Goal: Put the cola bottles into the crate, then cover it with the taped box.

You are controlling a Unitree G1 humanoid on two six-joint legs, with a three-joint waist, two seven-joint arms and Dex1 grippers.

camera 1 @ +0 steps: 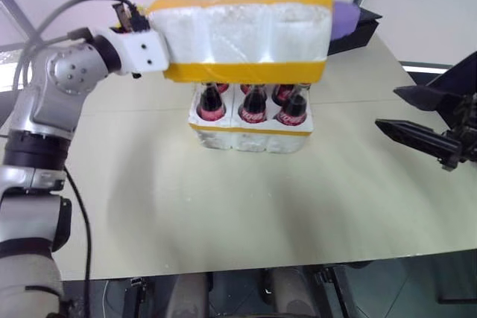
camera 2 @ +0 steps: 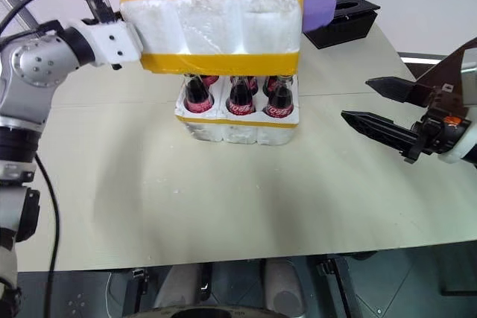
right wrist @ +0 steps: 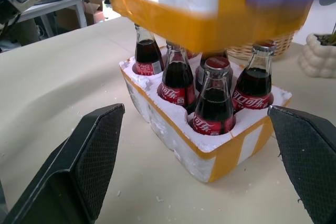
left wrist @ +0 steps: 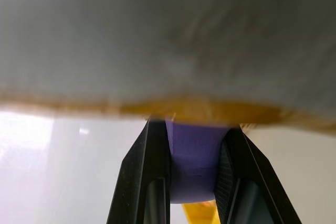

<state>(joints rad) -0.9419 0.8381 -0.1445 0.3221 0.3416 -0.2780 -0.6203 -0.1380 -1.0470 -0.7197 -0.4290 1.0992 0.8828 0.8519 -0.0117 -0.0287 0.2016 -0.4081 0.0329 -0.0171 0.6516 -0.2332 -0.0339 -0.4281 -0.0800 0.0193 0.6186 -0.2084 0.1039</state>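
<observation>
Spread wide and empty, my right gripper (right wrist: 197, 166) faces the crate (right wrist: 220, 153) of red-labelled cola bottles (right wrist: 212, 103); my left gripper (camera 1: 153, 50), clamped shut, holds the taped box (camera 1: 246, 27) just above them.

Beige table (camera 1: 223, 206) with bottle-filled crate (camera 1: 250, 138), black tray (camera 2: 344, 20) at far edge

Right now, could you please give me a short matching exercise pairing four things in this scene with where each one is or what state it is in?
Things:
1. taped box
2. cola bottles
3. right gripper
4. crate

Places or states:
A. standing in the wells
B. open, off to the side
C. resting on the table
D. held in the air above the bottles by the left gripper

Pairs: 1-D, 2-A, 3-B, 4-C
</observation>
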